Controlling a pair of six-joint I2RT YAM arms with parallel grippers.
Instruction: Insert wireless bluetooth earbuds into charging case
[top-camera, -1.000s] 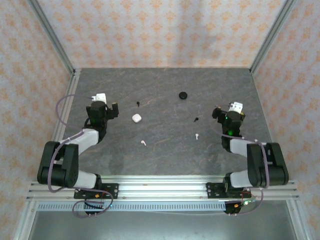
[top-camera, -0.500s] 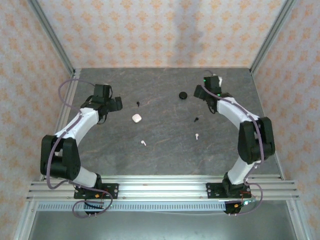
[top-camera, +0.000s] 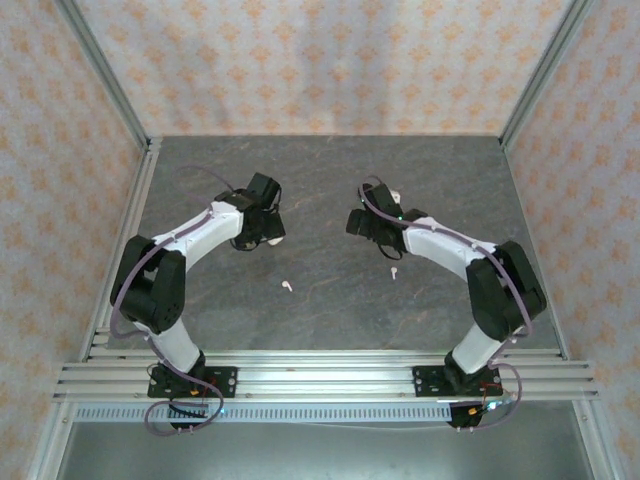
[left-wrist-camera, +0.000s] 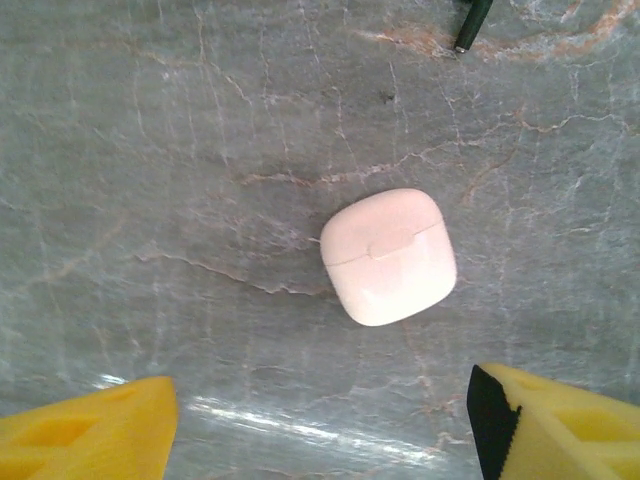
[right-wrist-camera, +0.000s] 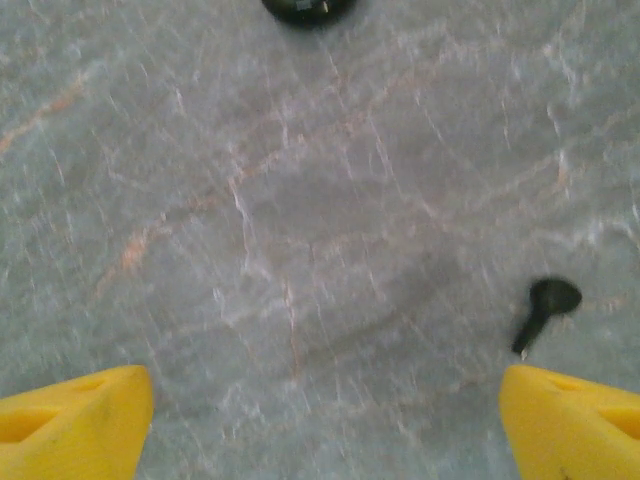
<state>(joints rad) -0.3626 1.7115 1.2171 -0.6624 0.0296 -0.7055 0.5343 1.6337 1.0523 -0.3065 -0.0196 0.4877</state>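
The left gripper (left-wrist-camera: 320, 440) shows two matte yellow plastic fingertips (left-wrist-camera: 90, 430), wedge-shaped. One has a black toothed pad on its inner face. They stand wide apart with nothing between them. Just ahead of them, untouched, lies the white charging case (left-wrist-camera: 388, 257): a glossy, rounded-square pebble, lid closed, with a thin seam across it. Beyond it, at the frame's top edge, a black earbud tip (left-wrist-camera: 470, 22) pokes in.

The right gripper (right-wrist-camera: 325, 425) is likewise spread wide and holds nothing. Near its one fingertip lies a black earbud (right-wrist-camera: 543, 308), a small round head on a short stem, flat on the table and clear of the finger. Farther ahead is the rim of a dark rounded case (right-wrist-camera: 305, 8).

In the top view the left arm (top-camera: 190, 240) and the right arm (top-camera: 450, 250) both reach forward and bend inward towards the table's middle, wrists turned down. One white earbud (top-camera: 287, 286) lies between the arms nearer the bases. The other white earbud (top-camera: 393, 272) lies close beside the right forearm.

The table (top-camera: 330, 320) is grey, stone-patterned, with pale and rusty veins and a slight sheen. Walls (top-camera: 320, 60) in peach floral wallpaper enclose it, and ribbed aluminium rails (top-camera: 320, 375) run along the near edge.
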